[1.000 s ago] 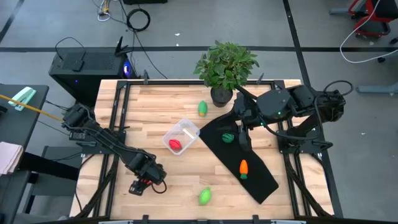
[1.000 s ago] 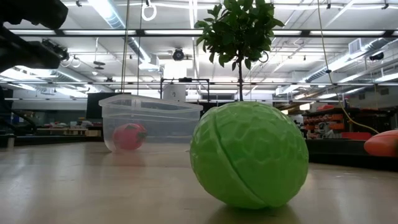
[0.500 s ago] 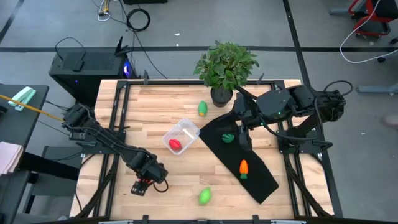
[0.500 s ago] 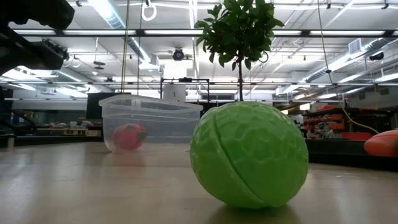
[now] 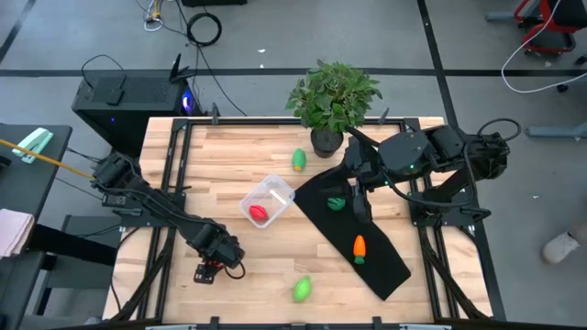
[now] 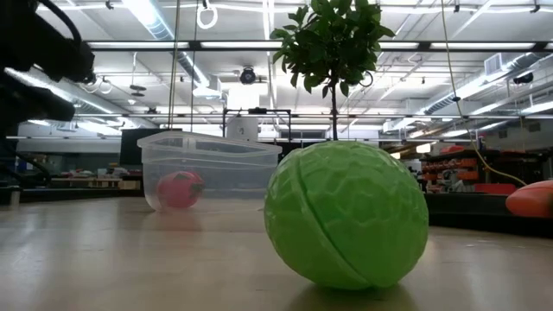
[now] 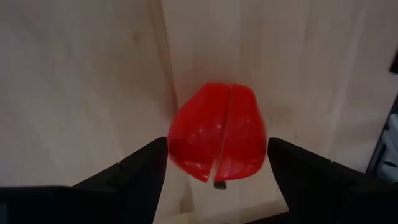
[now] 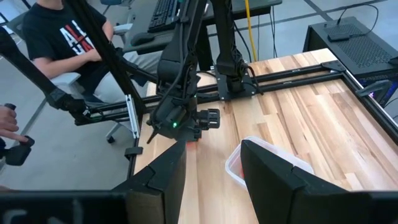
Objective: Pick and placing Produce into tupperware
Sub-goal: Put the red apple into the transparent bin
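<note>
A pale butcher-block table [image 5: 229, 156] fills the middle of the high view, with a dark floor and cables around it and a leafy potted plant [image 5: 332, 96] at its upper edge. The tupperware [image 5: 268, 202] sits near the centre with one red piece [image 5: 259, 214] already inside. A black mat [image 5: 353, 234] runs toward the lower right, carrying the dark green round piece [image 5: 337, 203] and the carrot [image 5: 359, 247]. One light green piece [image 5: 299, 160] lies above the container, and another [image 5: 302, 290] lies near the bottom edge.

The left gripper [image 5: 209, 269] is low over the wood at the lower left of the high view. Its wrist view shows the second red piece [image 7: 217, 140] between the two dark fingers [image 7: 143, 171], which stand apart on either side and are not clamped. Each sits close to a flank of the toy.

The risk, as I judge it, lies in the closing. The toy is rounded and smooth-looking with a seam down the middle, so an off-centre squeeze could squirt it out across the table. Closing while too high could catch only its upper curve and drop it during the carry to the tupperware, which is well apart, up and to the right.

The right gripper [image 8: 211, 171] waits over the mat's upper end, fingers apart and empty.
</note>
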